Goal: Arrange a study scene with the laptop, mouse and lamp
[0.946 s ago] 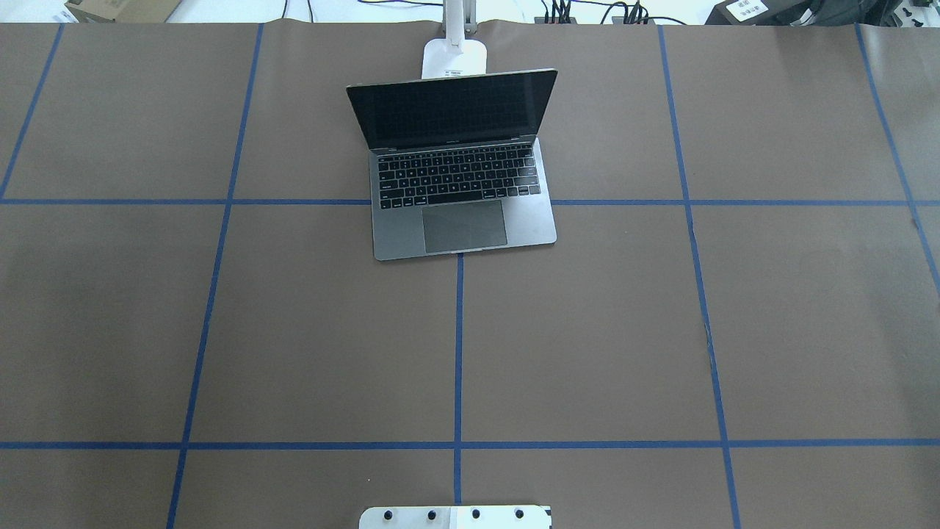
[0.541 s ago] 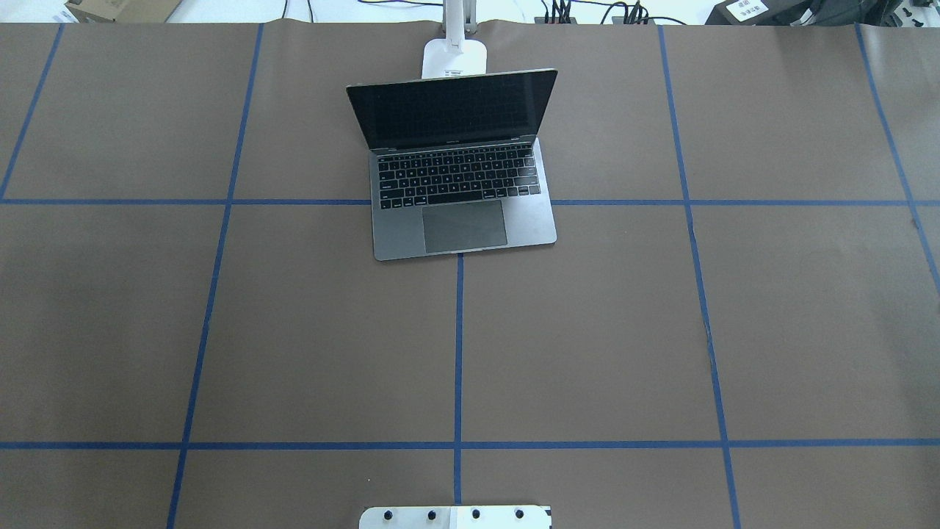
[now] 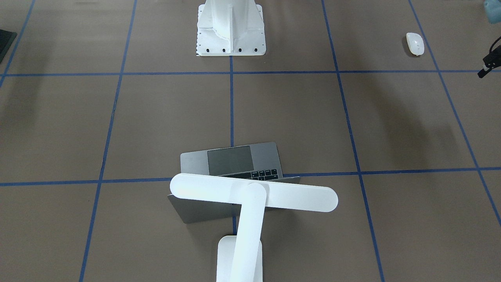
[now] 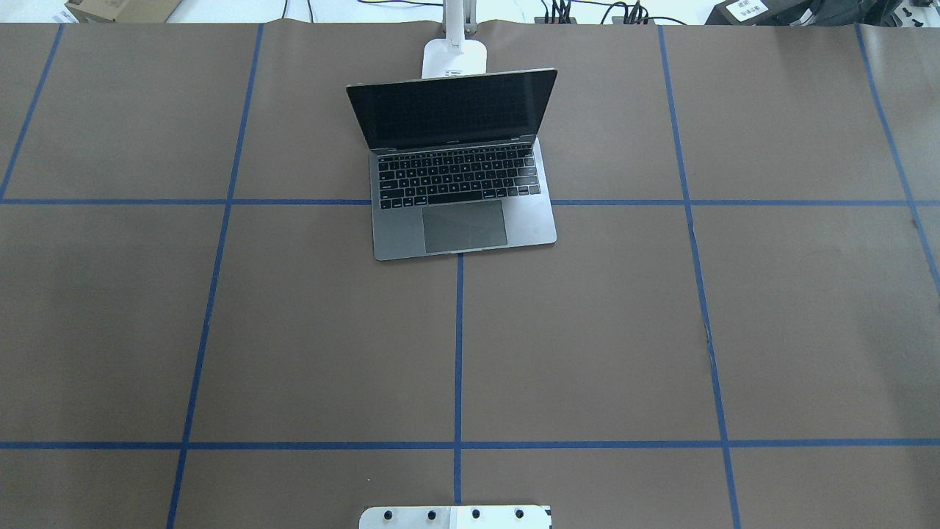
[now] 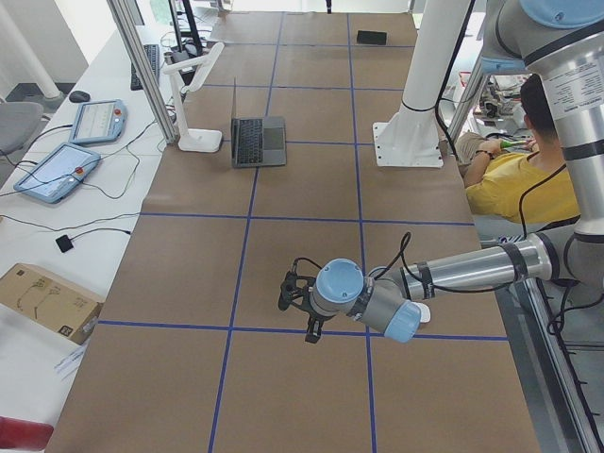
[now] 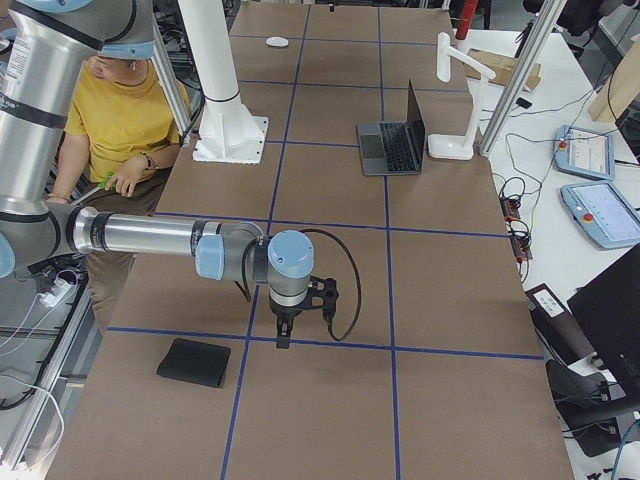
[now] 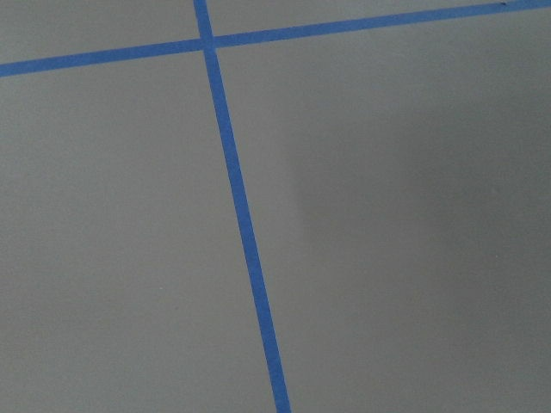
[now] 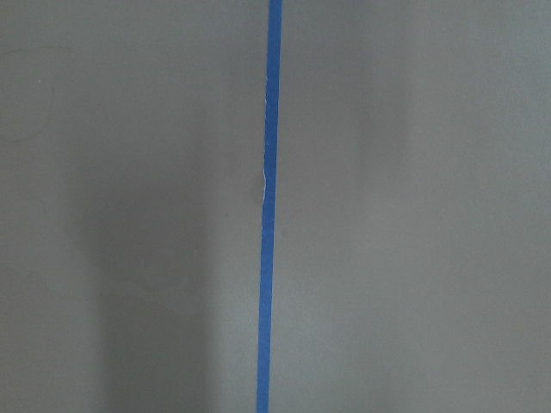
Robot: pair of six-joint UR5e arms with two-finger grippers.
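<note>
The laptop [image 4: 463, 220] stands open at the table's far middle, its screen facing the robot. The lamp [image 3: 254, 194] stands right behind it with its bar head over the lid; its base [image 4: 455, 57] shows past the screen. The mouse [image 3: 415, 43] lies alone near the robot's left end of the table, also visible far off [image 6: 277, 41]. My left gripper [image 5: 308, 328] points down over the table close to the mouse, which the arm mostly hides. My right gripper [image 6: 283, 335] hangs above bare paper. Both grippers are open. Both wrist views show only paper and blue tape.
A flat black mat [image 6: 195, 362] lies near the right arm's end of the table. The white robot pedestal [image 3: 231, 27] stands at the near middle edge. A person in a yellow shirt [image 5: 514, 179] sits behind the robot. Pendants and cables lie beyond the far edge.
</note>
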